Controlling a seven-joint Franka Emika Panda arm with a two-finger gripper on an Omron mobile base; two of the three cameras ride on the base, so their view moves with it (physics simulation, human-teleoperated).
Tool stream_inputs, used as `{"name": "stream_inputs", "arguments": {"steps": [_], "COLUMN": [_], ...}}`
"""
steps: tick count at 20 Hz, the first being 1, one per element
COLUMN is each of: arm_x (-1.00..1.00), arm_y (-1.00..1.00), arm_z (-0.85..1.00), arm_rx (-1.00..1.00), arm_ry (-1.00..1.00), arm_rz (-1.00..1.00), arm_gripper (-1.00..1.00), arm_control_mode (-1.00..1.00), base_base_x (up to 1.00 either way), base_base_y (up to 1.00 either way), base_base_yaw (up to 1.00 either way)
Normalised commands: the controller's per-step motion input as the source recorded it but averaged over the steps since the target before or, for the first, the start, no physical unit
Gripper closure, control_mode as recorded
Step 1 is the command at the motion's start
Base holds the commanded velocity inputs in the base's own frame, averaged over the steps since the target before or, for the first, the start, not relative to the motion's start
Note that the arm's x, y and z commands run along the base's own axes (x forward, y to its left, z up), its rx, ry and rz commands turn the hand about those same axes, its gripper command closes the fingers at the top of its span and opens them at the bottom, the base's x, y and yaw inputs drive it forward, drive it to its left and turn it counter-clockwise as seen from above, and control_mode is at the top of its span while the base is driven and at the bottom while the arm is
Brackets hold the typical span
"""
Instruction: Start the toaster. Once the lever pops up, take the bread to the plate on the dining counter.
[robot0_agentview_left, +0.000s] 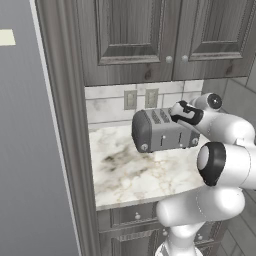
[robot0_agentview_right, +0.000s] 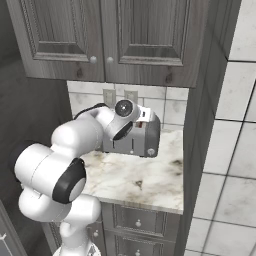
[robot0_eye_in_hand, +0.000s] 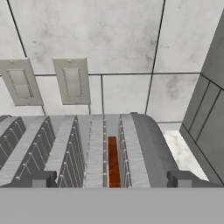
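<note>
Hand view is showing you the toaster from directly above, its slots running from 6 o'clock toward 12 o'clock, with the bread sitting as a brown strip down in the slot just right of centre. The gripper is hanging wide open with nothing held, its two dark fingertips straddling the top of the toaster at the bottom of the picture, one to each side of that loaded slot.

In the left base view the toaster is standing on the marble countertop against the tiled wall with its two outlets, and the gripper is hovering over its right end. The toaster's long axis is running across that view from 9 o'clock to 3 o'clock, with the knob and levers on the long side facing you. In the right base view the arm is covering much of the toaster.

What you are turning on next, as I judge it: the lever lies below and toward 6 o'clock from the gripper, on the near long face, so you are needing to come forward off the top and down before pressing. The bread is waiting in its slot; the plate and dining counter are elsewhere.
</note>
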Motion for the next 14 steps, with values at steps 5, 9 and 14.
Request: {"name": "stream_inputs", "arguments": {"steps": [5, 9, 14], "arm_x": [0.0, 0.0, 0.0], "arm_y": [-0.01, 0.0, 0.0], "arm_z": [0.0, 0.0, 0.0], "arm_rx": [0.0, 0.0, 0.0], "arm_ry": [0.0, 0.01, 0.0], "arm_rz": [0.0, 0.0, 0.0], "arm_gripper": [-1.0, -1.0, -1.0], "arm_control_mode": [-1.0, -1.0, -1.0], "base_base_x": [0.0, 0.0, 0.0], "base_base_y": [0.0, 0.0, 0.0], "base_base_yaw": [0.0, 0.0, 0.0]}}
